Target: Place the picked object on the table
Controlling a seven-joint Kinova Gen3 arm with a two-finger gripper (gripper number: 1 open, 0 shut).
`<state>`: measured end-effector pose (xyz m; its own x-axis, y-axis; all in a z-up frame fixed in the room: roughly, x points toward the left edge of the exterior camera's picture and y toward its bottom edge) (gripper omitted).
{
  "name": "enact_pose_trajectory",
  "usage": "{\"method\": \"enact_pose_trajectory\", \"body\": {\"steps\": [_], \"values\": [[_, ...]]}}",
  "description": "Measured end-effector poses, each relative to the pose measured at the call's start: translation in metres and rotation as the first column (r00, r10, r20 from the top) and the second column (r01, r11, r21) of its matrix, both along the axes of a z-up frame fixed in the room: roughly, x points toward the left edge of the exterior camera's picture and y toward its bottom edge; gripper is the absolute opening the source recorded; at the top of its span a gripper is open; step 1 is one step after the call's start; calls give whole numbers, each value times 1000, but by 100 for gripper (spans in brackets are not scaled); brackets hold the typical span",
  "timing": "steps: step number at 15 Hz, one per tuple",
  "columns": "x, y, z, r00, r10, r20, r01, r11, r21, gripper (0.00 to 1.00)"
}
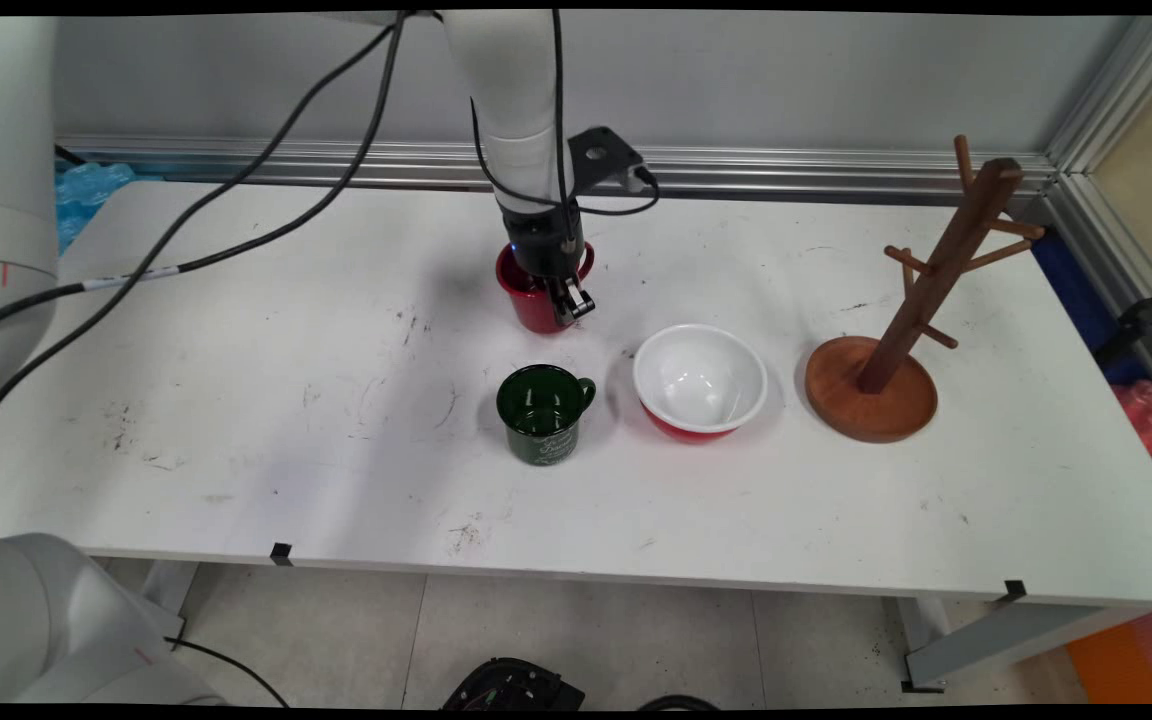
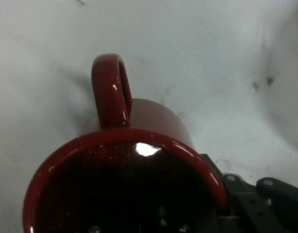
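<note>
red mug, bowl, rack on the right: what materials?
Red mug: glossy, probably enamelled metal or glazed ceramic; sharp highlights on rim. Bowl: glossy white inside, red outside, likely the same. Mug rack: brown wood, matte, round base with pegs.

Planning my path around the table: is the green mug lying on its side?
No. The green mug stands upright on the table, its open mouth facing up, left of the white bowl.

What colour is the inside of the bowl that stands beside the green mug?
White inside, red outside: the bowl shows best in the main view.
</note>
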<state>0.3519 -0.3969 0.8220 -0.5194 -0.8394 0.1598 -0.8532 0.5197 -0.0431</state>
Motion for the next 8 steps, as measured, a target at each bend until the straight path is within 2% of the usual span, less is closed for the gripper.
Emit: {"method": "enact_pose_trajectory", "body": {"steps": [8], "values": [[1, -9, -20, 1000, 2, 24, -3, 1000, 18, 0]]}}
